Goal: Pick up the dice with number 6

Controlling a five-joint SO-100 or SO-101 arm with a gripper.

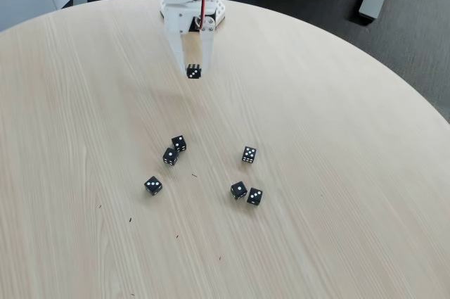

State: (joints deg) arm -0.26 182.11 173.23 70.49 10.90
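Gripper (193,69) hangs above the table (337,172) with its white fingers (207,46) closed on the six die (193,71), held at their tips. Six more dice lie loose below it in the fixed view, the nearest pair (174,150) touching.

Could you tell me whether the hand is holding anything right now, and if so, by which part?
Yes: the hand holds a black die at its fingertips, pinched by opposite sides and lifted off the table.
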